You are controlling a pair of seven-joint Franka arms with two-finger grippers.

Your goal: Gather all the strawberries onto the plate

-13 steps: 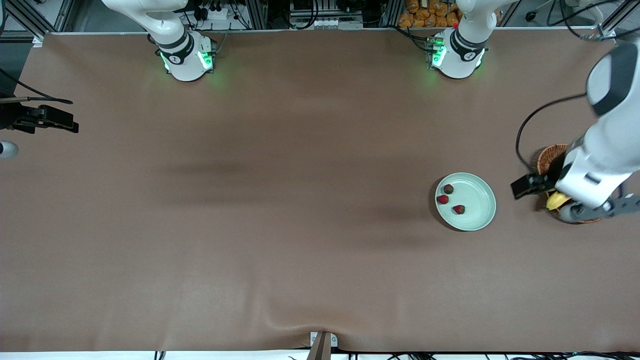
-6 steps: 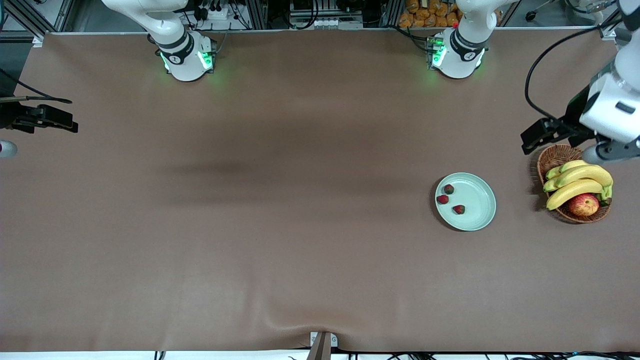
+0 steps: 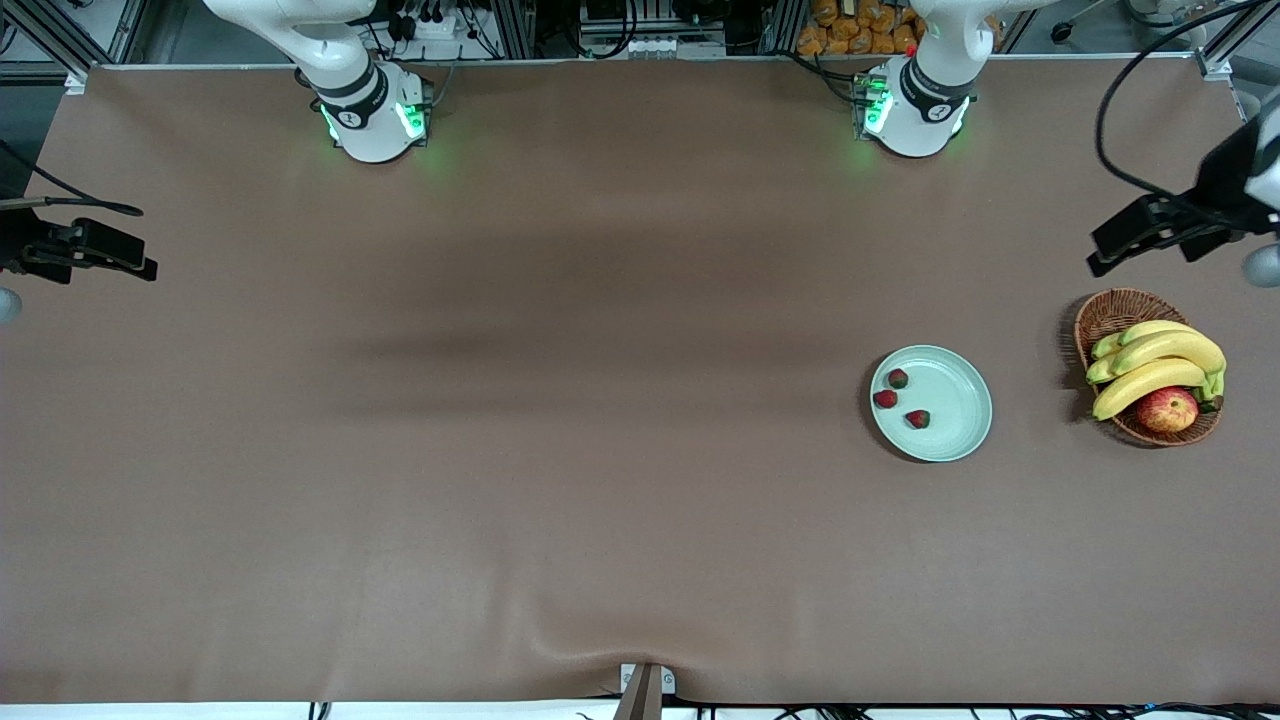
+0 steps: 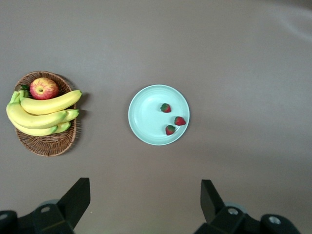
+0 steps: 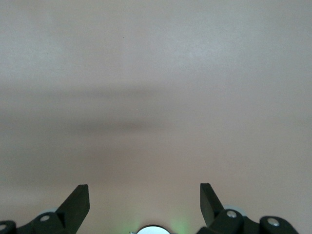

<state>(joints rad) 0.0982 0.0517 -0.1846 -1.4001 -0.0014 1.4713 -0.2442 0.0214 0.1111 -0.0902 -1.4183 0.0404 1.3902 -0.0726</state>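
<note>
We see both grippers, left (image 4: pixel 144 204) and right (image 5: pixel 144 204), raised, wide open, empty; three strawberries (image 3: pixel 900 398) on smooth round plate (image 3: pixel 955 405).

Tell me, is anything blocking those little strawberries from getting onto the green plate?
Nothing visible does; the three strawberries already lie on the plate. The left claw hangs open, high over the table near the fruit basket; the right claw waits open at the right arm's end.
</note>
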